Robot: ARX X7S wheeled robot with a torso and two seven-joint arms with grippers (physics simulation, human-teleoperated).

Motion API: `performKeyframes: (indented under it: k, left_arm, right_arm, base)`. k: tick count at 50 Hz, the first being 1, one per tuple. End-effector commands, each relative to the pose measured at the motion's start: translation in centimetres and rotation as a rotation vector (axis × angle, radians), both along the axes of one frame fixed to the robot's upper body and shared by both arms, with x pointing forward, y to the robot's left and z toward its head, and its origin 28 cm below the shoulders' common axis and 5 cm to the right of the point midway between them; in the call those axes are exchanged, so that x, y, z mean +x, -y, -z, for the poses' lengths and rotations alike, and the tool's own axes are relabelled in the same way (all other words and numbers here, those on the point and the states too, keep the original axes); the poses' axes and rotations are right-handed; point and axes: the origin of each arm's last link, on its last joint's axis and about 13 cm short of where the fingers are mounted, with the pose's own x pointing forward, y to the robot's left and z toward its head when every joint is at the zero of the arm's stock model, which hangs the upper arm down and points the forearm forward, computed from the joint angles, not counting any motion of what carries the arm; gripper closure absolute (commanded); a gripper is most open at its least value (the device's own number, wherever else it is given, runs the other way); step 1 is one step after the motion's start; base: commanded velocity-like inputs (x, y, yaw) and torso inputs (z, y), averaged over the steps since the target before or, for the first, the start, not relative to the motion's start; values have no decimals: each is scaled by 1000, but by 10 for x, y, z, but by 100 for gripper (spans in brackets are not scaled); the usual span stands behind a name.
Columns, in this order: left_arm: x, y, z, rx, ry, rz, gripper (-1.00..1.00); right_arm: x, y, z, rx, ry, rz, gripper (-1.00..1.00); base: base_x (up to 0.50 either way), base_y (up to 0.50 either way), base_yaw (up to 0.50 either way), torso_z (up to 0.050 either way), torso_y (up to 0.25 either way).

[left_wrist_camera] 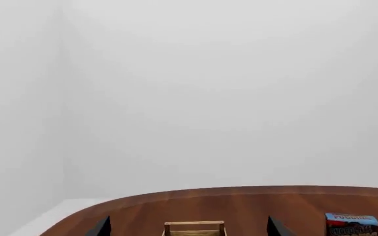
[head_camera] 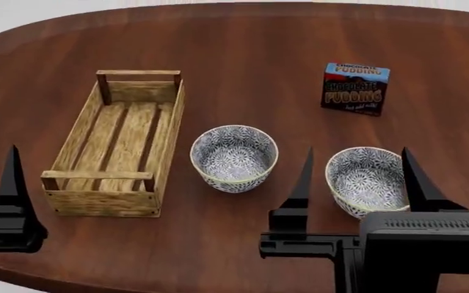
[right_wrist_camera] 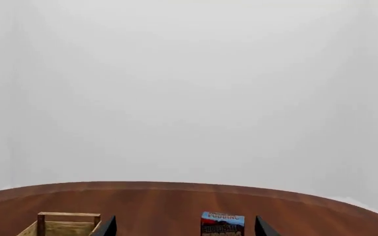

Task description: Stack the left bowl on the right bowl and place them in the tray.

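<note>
Bowls look rigid, glazed, likely slippery: I'd grip left bowl [head_camera: 234, 157] by its rim; right pincer [head_camera: 356, 177] released, left unclear.

We see the tray [head_camera: 112, 146], a long crate of pale weathered wood with a slatted bottom and darker corner posts, lying empty on the tabletop [head_camera: 243, 55]. Just beside its long side stands the left bowl [head_camera: 234, 157], upright, blue-patterned inside. The matching right bowl [head_camera: 365, 177] stands apart, also upright and empty.
</note>
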Motion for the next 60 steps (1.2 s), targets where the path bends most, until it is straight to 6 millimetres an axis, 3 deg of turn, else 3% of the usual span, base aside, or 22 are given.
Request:
performKeyframes:
  k: [1, 28, 60]
  left_arm:
    - [-1, 1, 1, 17, 8, 6, -100]
    - [0, 0, 1, 24, 15, 1, -100]
    - [-1, 2, 3, 18, 27, 7, -100]
  right_arm:
    - [0, -1, 0, -2, -3, 0, -100]
    - [2, -3, 1, -11, -4, -4, -100]
    - [3, -2, 3, 43, 1, -31, -100]
  base:
    - [438, 371, 0, 0, 15]
    - [444, 349, 0, 0, 0]
    - [486, 146, 0, 0, 1]
